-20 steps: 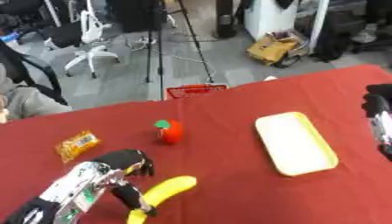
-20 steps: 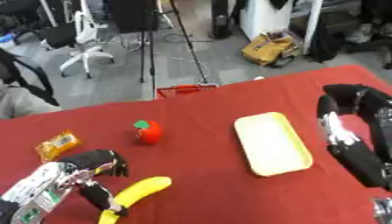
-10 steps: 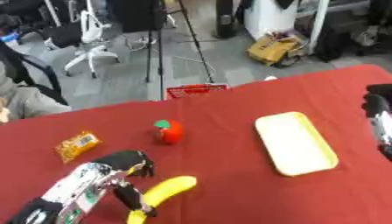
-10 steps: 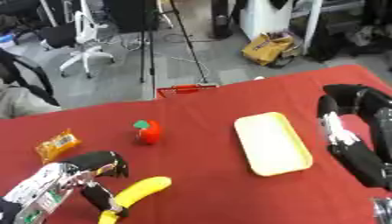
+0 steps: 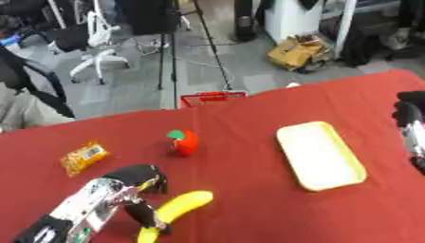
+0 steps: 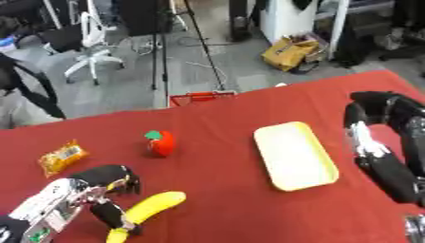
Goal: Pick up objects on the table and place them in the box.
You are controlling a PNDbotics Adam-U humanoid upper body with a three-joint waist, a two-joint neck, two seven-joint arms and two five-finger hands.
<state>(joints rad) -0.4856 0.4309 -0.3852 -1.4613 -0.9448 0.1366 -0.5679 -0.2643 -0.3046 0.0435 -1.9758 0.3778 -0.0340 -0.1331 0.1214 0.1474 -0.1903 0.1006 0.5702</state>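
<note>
L hand (image 5: 124, 190) comes in from the lower-left corner, sits right at the banana (image 5: 176, 211), fingers curled down at the stem end, thumb side touching the fruit's near edge. Looks like a closing pinch but can't confirm it's clamped; banana looks flat on the tabletop (image 5: 249, 156), not lifted. My read: grasp step on item 1, approach from the left bc that's the closest arm and the banana lies diagonal, stem toward the hand, so a wrap across the narrow end is the easy line. Banana: yellow, curved, lower-left area of the red cloth, well apart from the tray. R hand (image 6: 386, 137) is parked at the right edge, forearm hanging down over the cloth, holding nothing; finger state not readable, can't tell. Probably idle to keep clear of the drop zone. Pale yellow shallow tray (image 5: 319, 154) right of centre, seems to be the "box", nothing in it. Other pickables: red tomato-like fruit w/ green top (image 5: 183, 141) mid-left, upright, between snack and tray; orange snack packet (image 5: 84, 156) far left, flat, askew. Both untouched, apart from each other. Task looks just begun, 0 placed. Risk: banana rolls or pivots if pinched only at the tip.
</note>
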